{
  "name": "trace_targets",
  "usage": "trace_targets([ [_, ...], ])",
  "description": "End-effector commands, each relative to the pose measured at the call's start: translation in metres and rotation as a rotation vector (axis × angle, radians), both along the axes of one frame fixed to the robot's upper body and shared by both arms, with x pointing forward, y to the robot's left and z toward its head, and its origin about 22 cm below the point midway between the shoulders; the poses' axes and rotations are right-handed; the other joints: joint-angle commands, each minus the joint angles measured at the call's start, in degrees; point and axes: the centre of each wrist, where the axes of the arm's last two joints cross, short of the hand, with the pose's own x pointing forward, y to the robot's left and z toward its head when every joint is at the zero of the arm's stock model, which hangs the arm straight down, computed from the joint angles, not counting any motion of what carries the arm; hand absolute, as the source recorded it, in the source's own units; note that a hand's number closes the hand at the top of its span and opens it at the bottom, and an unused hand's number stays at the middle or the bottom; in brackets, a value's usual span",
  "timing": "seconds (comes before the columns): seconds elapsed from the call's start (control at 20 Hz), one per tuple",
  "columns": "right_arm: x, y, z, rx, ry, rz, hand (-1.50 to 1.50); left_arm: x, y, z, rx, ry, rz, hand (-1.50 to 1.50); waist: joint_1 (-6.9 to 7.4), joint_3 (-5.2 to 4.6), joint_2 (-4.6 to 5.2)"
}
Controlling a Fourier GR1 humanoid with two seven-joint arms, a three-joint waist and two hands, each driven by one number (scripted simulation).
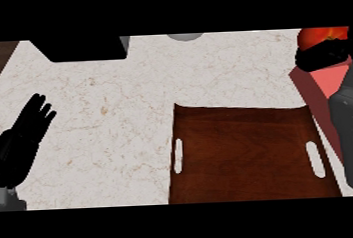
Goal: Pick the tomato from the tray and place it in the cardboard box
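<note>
The tomato (325, 34) is sitting at the upper right of the frame, a red round shape partly covered by the black fingers of the right hand (321, 54), which are curling round it from below and holding it. It is no longer on the tray (244, 153), the dark wooden board with two pale slot handles that is filling the lower middle and lower right of the frame; nothing is lying on its visible surface. Beneath the hand a reddish-pink slanted surface (329, 79) is showing at the right edge; this is probably the cardboard box, though too little of it is showing to be sure. The grey right forearm (350, 128) is running up the right edge toward it, which suggests the tomato is being carried above the box so it can be let go inside.

The left hand (28, 130) is resting at the left edge on the pale marble counter (105, 104), fingers straight and pointing up, holding nothing and staying out of the way. A black object (84, 49) is lying at the upper left.
</note>
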Motion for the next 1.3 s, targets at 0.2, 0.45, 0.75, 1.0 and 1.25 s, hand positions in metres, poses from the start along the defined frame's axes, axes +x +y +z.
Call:
trace_targets([
  [0.2,-0.008,-0.067,0.0,-0.026,0.063,-0.174,1.5,0.002,0.008,0.004,0.006,0.01,-0.005,0.0,-0.02,0.05,0.14],
  [0.45,-0.005,-0.111,0.006,-0.021,0.066,-0.158,1.5,0.008,0.004,-0.004,-0.013,-0.009,-0.003,0.0,0.13,0.04,0.24],
  [0.75,0.008,-0.15,-0.043,-0.001,0.061,-0.14,1.5,0.009,0.009,-0.003,-0.016,0.011,0.001,0.0,0.4,0.06,0.33],
  [1.0,0.007,-0.18,-0.069,0.039,0.079,-0.133,1.5,0.008,-0.002,-0.009,-0.002,0.003,0.011,0.0,0.33,0.06,0.3],
  [1.25,0.02,-0.198,-0.109,0.226,0.21,-0.132,1.5,-0.007,0.011,-0.011,-0.015,-0.002,-0.013,0.0,0.71,0.06,0.36],
])
